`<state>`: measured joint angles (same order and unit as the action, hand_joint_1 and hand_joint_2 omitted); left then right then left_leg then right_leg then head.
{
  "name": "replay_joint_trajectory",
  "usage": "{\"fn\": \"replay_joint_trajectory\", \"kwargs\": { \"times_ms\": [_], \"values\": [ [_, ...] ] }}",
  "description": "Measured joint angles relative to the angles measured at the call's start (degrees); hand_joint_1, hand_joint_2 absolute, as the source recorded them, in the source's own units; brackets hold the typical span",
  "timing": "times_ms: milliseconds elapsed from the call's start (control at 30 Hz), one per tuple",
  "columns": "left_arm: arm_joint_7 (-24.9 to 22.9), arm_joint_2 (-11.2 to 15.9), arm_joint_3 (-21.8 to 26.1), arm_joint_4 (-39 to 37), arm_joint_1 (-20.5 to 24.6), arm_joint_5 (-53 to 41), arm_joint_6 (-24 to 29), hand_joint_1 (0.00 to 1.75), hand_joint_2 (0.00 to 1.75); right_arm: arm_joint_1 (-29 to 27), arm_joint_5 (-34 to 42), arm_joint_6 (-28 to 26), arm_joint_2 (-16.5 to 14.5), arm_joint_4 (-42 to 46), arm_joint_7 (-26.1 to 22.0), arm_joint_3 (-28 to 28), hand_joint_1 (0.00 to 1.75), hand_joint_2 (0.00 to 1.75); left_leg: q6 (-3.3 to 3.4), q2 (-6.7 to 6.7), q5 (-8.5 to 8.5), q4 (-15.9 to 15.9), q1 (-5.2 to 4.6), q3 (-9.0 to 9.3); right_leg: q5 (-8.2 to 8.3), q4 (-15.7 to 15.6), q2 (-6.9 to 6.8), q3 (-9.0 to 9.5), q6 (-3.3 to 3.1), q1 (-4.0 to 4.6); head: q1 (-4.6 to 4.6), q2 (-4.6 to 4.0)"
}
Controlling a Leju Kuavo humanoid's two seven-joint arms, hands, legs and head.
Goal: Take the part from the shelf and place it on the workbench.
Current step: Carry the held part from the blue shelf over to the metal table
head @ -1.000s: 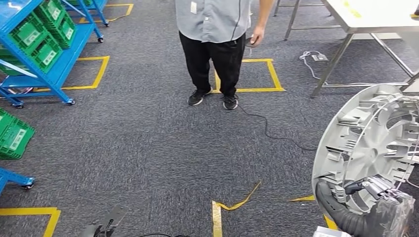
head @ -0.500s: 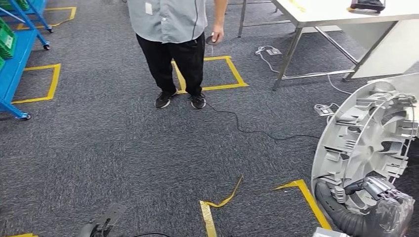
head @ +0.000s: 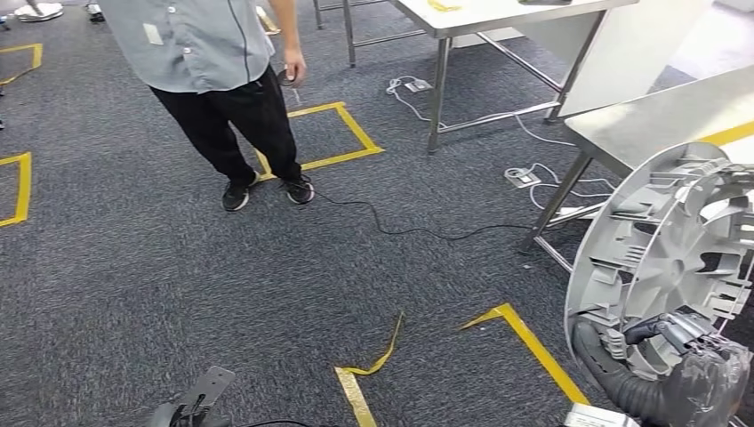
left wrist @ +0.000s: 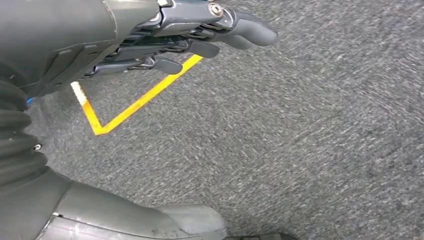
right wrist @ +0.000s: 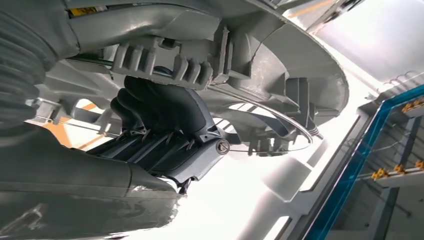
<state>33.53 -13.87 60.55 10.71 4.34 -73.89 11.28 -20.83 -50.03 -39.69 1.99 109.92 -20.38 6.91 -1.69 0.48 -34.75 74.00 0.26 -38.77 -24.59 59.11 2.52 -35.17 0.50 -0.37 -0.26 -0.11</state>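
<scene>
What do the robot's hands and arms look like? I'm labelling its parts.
Left hand: dark grey fingers, one with a round silver screw head, a thicker grey thumb, and a grey ribbed cover. Right hand: dark fingers too; a black corrugated sleeve covers its wrist.

Grey carpet floor fills the ground here, marked with yellow tape outlines; one loose strip of tape curls up off the carpet near the front. A person's black shoes stand on the floor beside a taped square, and a thin black cable trails across the carpet from there toward the table legs. White power strips with cords lie on the floor under the tables. At right, a grey metal surface with a yellow stripe stands on slim legs; behind it, a white surface carries a yellowish item and a dark object, both too cropped to identify.
</scene>
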Motion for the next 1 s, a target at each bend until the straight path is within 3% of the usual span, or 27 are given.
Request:
{"fn": "replay_joint_trajectory", "kwargs": {
  "times_ms": [33,67,133,200,267,300,333,400,433,500,533,567,633,700,767,800,867,933,1000],
  "values": [
    [-0.01,0.06,0.01,0.00,-0.04,0.01,0.00,0.00,1.75,0.01,-0.01,0.00,0.00,-0.01,-0.08,-0.05,1.75,1.75,0.02,-0.14,1.38,-0.79,0.04,0.01,0.02,0.01,0.84,0.04,0.03,-0.04,0.00,0.00],
    [-0.02,0.14,0.01,0.00,-0.05,0.01,0.00,0.00,1.75,0.04,-0.01,0.00,0.00,-0.01,-0.15,-0.09,1.75,1.75,0.04,-0.50,3.56,-3.57,0.13,1.03,0.04,0.03,1.65,0.09,0.11,-0.12,0.01,0.00],
    [-0.09,0.24,0.02,0.00,-0.02,-0.04,-0.04,0.00,1.75,0.26,-0.01,0.00,0.02,-0.01,-0.24,-0.14,1.75,1.75,-0.02,-3.23,7.30,-11.22,0.64,4.17,0.09,0.24,3.17,-0.08,0.54,-0.21,0.02,0.00],
    [-0.17,0.27,0.01,0.00,0.02,-0.14,-0.17,0.00,1.75,0.63,0.01,0.00,0.13,0.00,-0.27,-0.16,1.75,1.75,0.18,-5.37,8.27,-15.24,0.94,5.75,0.32,0.29,4.53,-0.62,1.31,-0.27,0.03,0.00],
    [-0.19,0.29,0.01,0.00,0.07,-0.18,-0.27,0.00,1.75,0.83,0.02,0.00,0.36,0.00,-0.25,-0.19,1.75,1.75,0.90,-4.58,8.30,-15.62,0.80,5.78,0.78,-0.12,5.69,-1.18,2.18,-0.49,0.03,0.00],
    [-0.20,0.31,0.02,0.00,0.13,-0.19,-0.28,0.00,1.75,0.87,0.02,-0.01,0.51,-0.01,-0.22,-0.20,1.75,1.75,1.33,-3.92,8.47,-15.76,0.78,5.82,0.75,-0.03,5.08,-1.46,2.49,-0.52,0.07,0.00],
    [-0.20,0.32,0.02,0.00,0.17,-0.21,-0.32,0.00,1.75,1.05,0.03,-0.01,0.73,-0.01,-0.17,-0.20,1.75,1.75,1.77,-3.20,8.61,-15.91,0.78,5.87,0.13,0.86,3.64,-2.05,2.74,-0.46,0.21,0.00],
    [-0.20,0.34,0.02,0.00,0.13,-0.37,-0.42,0.00,1.75,1.75,0.09,-0.01,1.20,-0.03,-0.08,-0.19,1.75,1.75,2.37,-1.66,8.67,-16.05,0.63,5.92,-3.06,6.27,-0.31,-4.63,3.06,-0.30,0.43,0.00],
    [-0.20,0.37,0.02,0.00,0.05,-0.45,-0.45,0.00,1.75,2.16,0.13,0.00,1.46,-0.04,-0.02,-0.18,1.75,1.75,2.54,-0.86,8.61,-16.04,0.49,5.91,-5.05,10.22,-1.45,-6.45,3.21,-0.30,0.51,0.00],
    [-0.20,0.45,0.01,0.00,-0.04,-0.55,-0.49,0.00,1.75,2.61,0.17,0.00,1.95,-0.09,0.18,-0.16,1.75,1.75,2.63,0.72,8.53,-16.01,0.30,5.93,-7.00,15.72,-2.05,-8.83,3.38,-0.32,0.49,0.00],
    [-0.20,0.46,0.00,0.00,-0.02,-0.58,-0.54,0.00,1.75,2.73,0.17,0.00,2.19,-0.12,0.32,-0.16,1.75,1.75,2.61,1.43,8.47,-16.01,0.26,5.99,-6.40,15.47,-2.13,-8.47,3.39,-0.31,0.50,0.00],
    [-0.20,0.44,-0.01,0.00,0.02,-0.61,-0.58,0.00,1.75,2.82,0.17,0.00,2.42,-0.14,0.47,-0.16,1.75,1.75,2.56,2.11,8.37,-16.00,0.24,6.12,-4.93,12.91,-2.42,-6.89,3.36,-0.30,0.49,0.00],
    [-0.20,0.40,-0.03,0.00,0.05,-0.65,-0.63,0.00,1.75,3.09,0.17,0.00,2.82,-0.17,0.67,-0.16,1.75,1.75,2.21,3.30,8.04,-15.95,0.05,6.50,-1.87,4.96,-4.59,-2.10,3.17,-0.16,0.51,0.00],
    [-0.20,0.37,-0.04,0.00,0.07,-0.67,-0.64,0.00,1.75,3.45,0.17,0.00,3.07,-0.18,0.73,-0.15,1.75,1.75,1.68,4.22,7.82,-15.89,-0.24,6.78,-0.79,0.65,-6.21,0.45,2.68,0.08,0.42,0.00],
    [-0.20,0.33,-0.05,0.00,0.14,-0.68,-0.65,0.00,1.75,3.67,0.16,0.00,3.28,-0.17,0.78,-0.15,1.75,1.75,1.05,5.23,7.79,-16.04,-0.25,6.94,-0.70,0.38,-5.31,0.26,1.95,0.28,0.35,0.00],
    [-0.20,0.32,-0.05,0.00,0.21,-0.69,-0.66,0.00,1.75,3.69,0.16,0.00,3.38,-0.16,0.82,-0.15,1.75,1.75,0.67,5.10,7.64,-16.01,-0.12,6.98,-0.56,0.23,-4.64,0.17,1.55,0.23,0.34,0.00],
    [-0.20,0.28,-0.06,0.00,0.30,-0.71,-0.65,0.00,1.75,3.90,0.16,0.00,3.53,-0.15,0.89,-0.16,1.75,1.75,0.05,3.05,5.93,-13.80,0.10,6.06,-0.23,-0.13,-3.42,0.22,0.80,-0.08,0.25,0.00],
    [-0.20,0.26,-0.07,0.00,0.22,-0.71,-0.65,0.00,1.75,4.18,0.16,0.00,3.62,-0.16,0.95,-0.19,1.75,1.75,-0.24,0.59,2.37,-6.78,0.21,2.70,-0.11,-0.22,-2.14,0.26,0.38,-0.29,0.07,0.00],
    [-0.20,0.27,-0.07,0.00,0.05,-0.71,-0.66,0.00,1.75,4.26,0.15,0.00,3.68,-0.17,0.99,-0.19,1.75,1.75,-0.31,0.02,0.43,-0.18,0.20,-0.81,-0.11,-0.22,-0.57,0.28,0.26,-0.30,-0.02,0.00]
  ]
}}
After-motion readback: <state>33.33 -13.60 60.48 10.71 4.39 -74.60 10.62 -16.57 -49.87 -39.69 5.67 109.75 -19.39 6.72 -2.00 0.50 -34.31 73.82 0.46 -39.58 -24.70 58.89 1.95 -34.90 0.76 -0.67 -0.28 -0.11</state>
